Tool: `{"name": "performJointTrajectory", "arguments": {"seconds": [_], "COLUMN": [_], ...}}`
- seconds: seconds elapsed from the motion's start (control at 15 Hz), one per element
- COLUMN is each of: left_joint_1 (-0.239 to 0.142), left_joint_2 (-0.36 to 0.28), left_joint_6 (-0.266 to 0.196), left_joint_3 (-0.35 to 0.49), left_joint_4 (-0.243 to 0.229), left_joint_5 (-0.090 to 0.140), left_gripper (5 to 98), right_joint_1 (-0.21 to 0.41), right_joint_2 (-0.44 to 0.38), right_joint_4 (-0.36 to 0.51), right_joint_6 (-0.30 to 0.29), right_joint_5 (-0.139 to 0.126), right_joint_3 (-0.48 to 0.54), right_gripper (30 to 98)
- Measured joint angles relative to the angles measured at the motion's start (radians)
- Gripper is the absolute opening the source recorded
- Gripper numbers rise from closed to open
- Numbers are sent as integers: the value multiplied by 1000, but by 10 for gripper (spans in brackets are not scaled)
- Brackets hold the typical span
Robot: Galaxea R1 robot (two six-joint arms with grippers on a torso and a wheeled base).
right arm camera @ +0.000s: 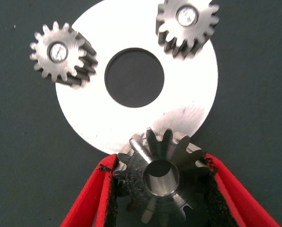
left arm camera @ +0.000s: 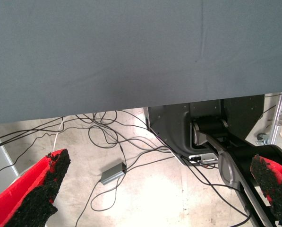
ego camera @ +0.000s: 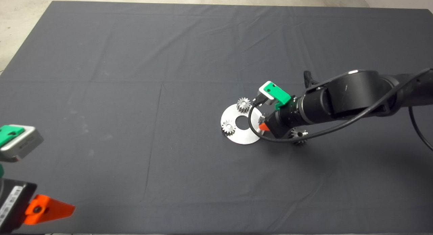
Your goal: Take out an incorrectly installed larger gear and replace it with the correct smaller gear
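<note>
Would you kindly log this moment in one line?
right gripper: shut on smaller gear at disc | larger gear: on mat | left gripper: parked, open

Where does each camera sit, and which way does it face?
Left wrist: on the parked left arm, facing past the mat edge to floor cables; the left gripper, open, shows.
Right wrist: on the right arm, looking down at the disc; the right gripper is shut on the smaller gear.
Head: above, looking down at the mat; right arm reaching in, left gripper at lower left.
Shared: head and right wrist both show the disc and its two silver gears.
</note>
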Motion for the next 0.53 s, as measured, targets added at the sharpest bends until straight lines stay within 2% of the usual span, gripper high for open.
{"name": "performJointTrajectory", "arguments": {"seconds": [0.13,0.53], "left_joint_1": [0,0], "left_joint_2": [0,0], "left_joint_6": [0,0], "left_joint_3": [0,0], "left_joint_4": [0,0], "left_joint_5": [0,0], "left_gripper": [983,983], "right_joint_1": [-18,-17], "right_joint_2": [0,2], "right_joint_4": [1,0], "right_joint_6": [0,0], "right_joint_5": [-1,-4], "right_joint_3": [0,-1], "right_gripper": [403,403]}}
